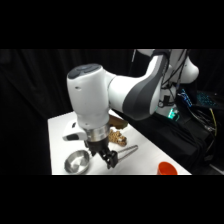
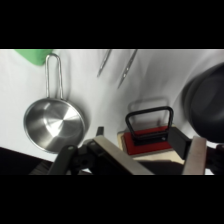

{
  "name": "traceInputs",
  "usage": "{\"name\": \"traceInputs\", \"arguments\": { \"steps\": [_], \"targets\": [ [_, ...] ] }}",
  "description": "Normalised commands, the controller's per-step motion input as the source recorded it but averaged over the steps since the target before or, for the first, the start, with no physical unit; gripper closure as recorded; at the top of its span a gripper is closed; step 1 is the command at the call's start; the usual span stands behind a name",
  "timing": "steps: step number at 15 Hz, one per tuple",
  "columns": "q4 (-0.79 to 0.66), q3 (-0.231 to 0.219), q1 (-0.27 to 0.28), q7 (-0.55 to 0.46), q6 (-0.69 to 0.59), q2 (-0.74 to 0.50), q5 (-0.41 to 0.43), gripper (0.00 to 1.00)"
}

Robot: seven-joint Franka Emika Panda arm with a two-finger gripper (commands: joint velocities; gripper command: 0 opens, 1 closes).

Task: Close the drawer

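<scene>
claw (image 2: 150,162): fingers apart, empty, hovering just above drawer | drawer (image 2: 147,137): between the fingers, black loop handle (image 2: 149,120) toward tongs (image 2: 117,65), red front looks closed | progress: push done | beside: steel pan (image 2: 52,122) on surface (image 2: 165,75)

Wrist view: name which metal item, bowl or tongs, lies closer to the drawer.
The steel bowl, beside the drawer; the tongs lie farther off, near the top edge.

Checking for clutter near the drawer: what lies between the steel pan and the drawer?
In the wrist view, only bare white table separates the steel pan from the drawer; the tongs lie farther off, beyond that gap.
</scene>
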Motion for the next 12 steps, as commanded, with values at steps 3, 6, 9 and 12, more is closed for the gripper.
{"name": "traceInputs", "arguments": {
  "steps": [3,6,9,12],
  "targets": [
    [-0.85,0.012,-0.093,0.05,-0.04,-0.89,0.142,0.0],
    [-0.55,-0.021,-0.069,0.06,-0.15,-0.77,0.123,0.0],
    [-0.23,-0.044,-0.06,0.06,-0.26,-0.52,0.12,0.0],
    [-0.06,-0.033,-0.038,0.11,-0.28,-0.26,0.118,0.0]
  ]
}}
